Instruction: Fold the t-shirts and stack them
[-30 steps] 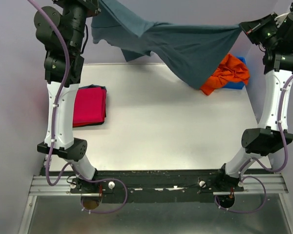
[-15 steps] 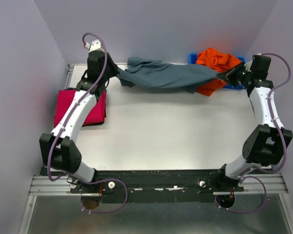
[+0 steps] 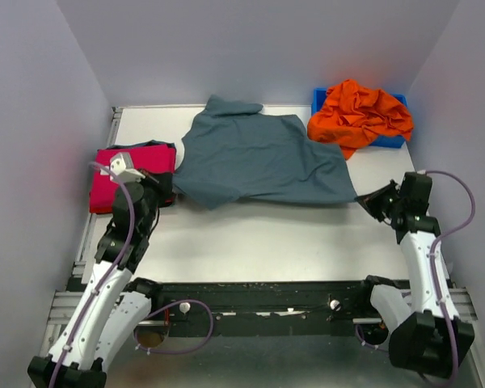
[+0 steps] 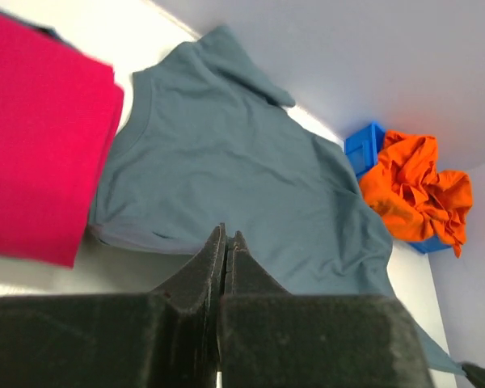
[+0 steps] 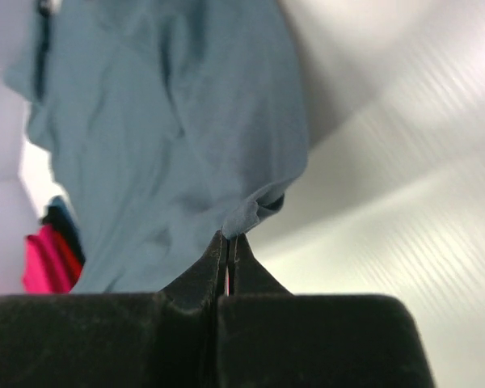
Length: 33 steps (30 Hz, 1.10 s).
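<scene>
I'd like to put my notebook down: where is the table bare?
Bare: the wide near strip of table between the grey-blue shirt and the base rail. Crowded: the far side, with magenta shirt left, orange shirt heaped on the blue bin right.

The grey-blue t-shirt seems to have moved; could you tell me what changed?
Hung stretched between both raised arms, the grey-blue t-shirt was lowered and partly laid on the table. The right gripper still pinches its corner; the left gripper is shut at its hem. Magenta-red t-shirt, orange t-shirt and blue bin stayed put.
</scene>
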### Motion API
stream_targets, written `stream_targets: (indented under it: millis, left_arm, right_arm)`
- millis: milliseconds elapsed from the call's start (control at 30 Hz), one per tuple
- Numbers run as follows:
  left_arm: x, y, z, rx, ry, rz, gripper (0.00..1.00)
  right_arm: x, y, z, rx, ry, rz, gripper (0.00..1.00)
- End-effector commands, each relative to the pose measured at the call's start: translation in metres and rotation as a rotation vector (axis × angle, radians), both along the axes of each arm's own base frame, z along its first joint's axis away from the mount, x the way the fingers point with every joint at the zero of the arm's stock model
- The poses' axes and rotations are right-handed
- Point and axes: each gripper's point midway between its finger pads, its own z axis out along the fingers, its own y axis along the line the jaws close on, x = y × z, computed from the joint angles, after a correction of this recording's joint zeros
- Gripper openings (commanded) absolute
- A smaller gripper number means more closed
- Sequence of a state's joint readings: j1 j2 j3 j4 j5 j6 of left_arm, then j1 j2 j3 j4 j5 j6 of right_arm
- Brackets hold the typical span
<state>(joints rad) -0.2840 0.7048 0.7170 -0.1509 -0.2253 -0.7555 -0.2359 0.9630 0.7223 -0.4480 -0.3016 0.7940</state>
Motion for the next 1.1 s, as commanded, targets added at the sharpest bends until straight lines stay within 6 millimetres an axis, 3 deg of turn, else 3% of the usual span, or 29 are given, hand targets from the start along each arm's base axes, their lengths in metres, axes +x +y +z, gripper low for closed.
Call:
stream_targets:
  millis: [0, 133, 300, 467, 733, 1067]
  left_arm:
    - [-0.032, 0.011, -0.029, -0.055, 0.05, 0.036, 0.0]
    - [-0.054, 0.012, -0.039, -0.071, 0.068, 0.01, 0.0]
    - [-0.062, 0.006, -0.06, -0.11, 0.093, -0.02, 0.0]
    - [-0.043, -0.001, -0.067, -0.07, 0.126, -0.035, 0.0]
    - [0.0, -0.011, -0.045, -0.021, 0.115, -0.033, 0.0]
    - [0.051, -0.023, -0.053, 0.022, 0.164, -0.025, 0.0]
  right_arm:
    - [-0.059, -0.022, -0.039, -0.142, 0.148, -0.106, 0.01]
    - [-0.094, -0.03, -0.034, -0.221, 0.127, -0.169, 0.01]
    - [-0.101, -0.005, -0.051, -0.098, 0.053, -0.132, 0.01]
    - [-0.086, 0.002, -0.066, -0.038, 0.103, -0.091, 0.01]
    - [-0.049, -0.001, -0.071, -0.009, 0.219, -0.038, 0.01]
    - [-0.003, -0.016, -0.057, -0.002, 0.207, -0.088, 0.01]
